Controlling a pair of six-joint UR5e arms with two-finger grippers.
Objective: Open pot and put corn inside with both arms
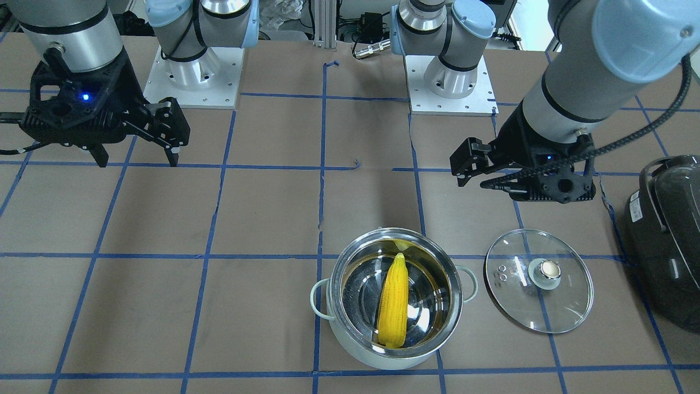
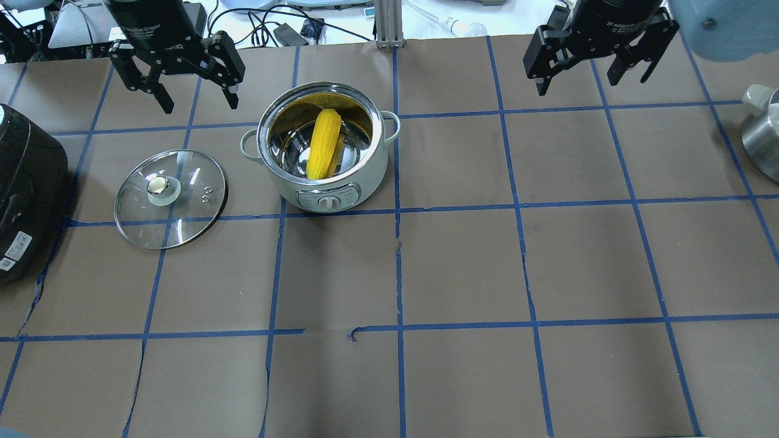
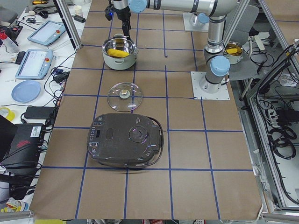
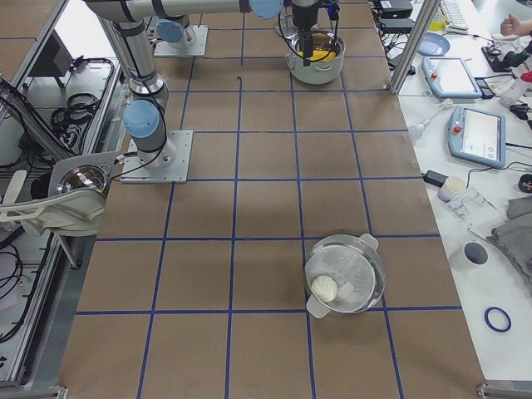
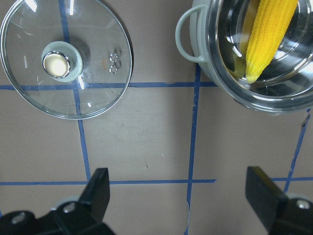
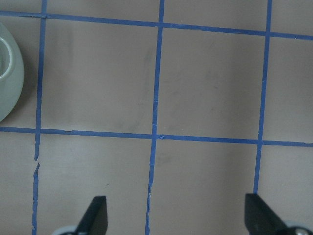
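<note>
**Centrally placed pot [image 2: 368,173], uncovered, holding the corn [image 2: 324,143]**

Corn lies aslant inside the pot, its pointed end toward the robot's side, resting on the steel floor and wall. Lid [image 2: 171,199] lies flat on the table [image 2: 462,261], knob up, just beside the pot on the robot's left and clear of it. It lies between the pot and a large dark appliance [image 2: 30,194] at the table's left end. Left gripper [image 2: 199,107] hangs above bare paper near lid and pot, jaws spread wide, holding nothing. Right gripper [image 2: 576,85] hangs well apart from the pot, likewise spread wide and empty, over bare taped squares. A second open pot [image 4: 345,274] stands near the table's right end. Between the two pots the blue-gridded brown paper lies bare, as does the whole strip nearest the robot's bases.
</note>
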